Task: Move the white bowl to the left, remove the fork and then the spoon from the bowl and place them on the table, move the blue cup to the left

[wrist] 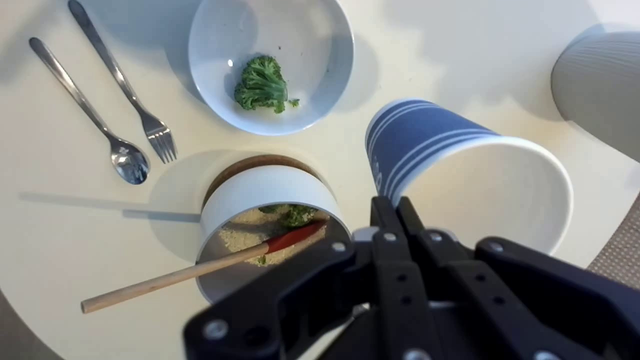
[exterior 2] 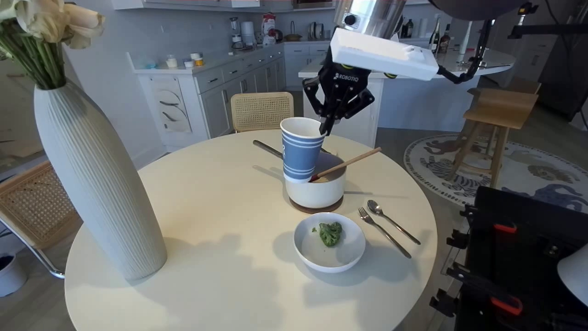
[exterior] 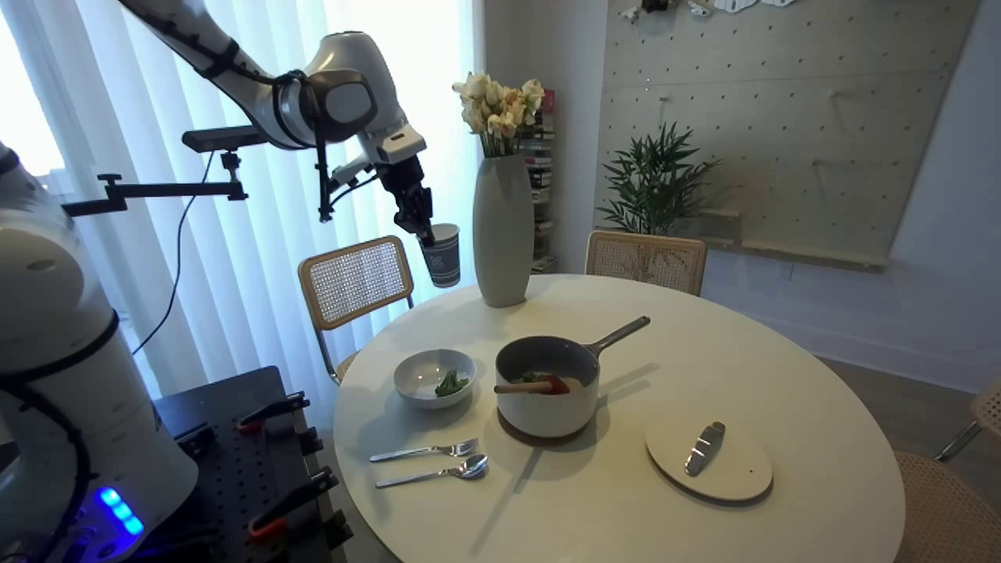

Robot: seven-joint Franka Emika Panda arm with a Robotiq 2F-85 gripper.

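The blue cup (exterior 2: 301, 156) hangs in the air above the table (exterior: 626, 508), slightly tilted. My gripper (wrist: 395, 202) is shut on its rim, one finger inside and one outside; the wrist view looks into the cup's inside. The white bowl (exterior: 413, 381) rests on the table below, with a piece of broccoli in it. Beside the bowl lie the fork (wrist: 117, 72) and the spoon (wrist: 85, 102), roughly parallel on the tabletop, the fork nearer the bowl. In both exterior views the cup is well clear of the bowl and the cutlery.
A saucepan (exterior: 547, 414) stands on a wooden trivet with a wooden-handled red spatula (wrist: 185, 275) across it. A tall vase of flowers (exterior: 504, 227) rises near the table edge. A flat round lid (exterior: 672, 450) with a metal handle lies on the table. Chairs surround it.
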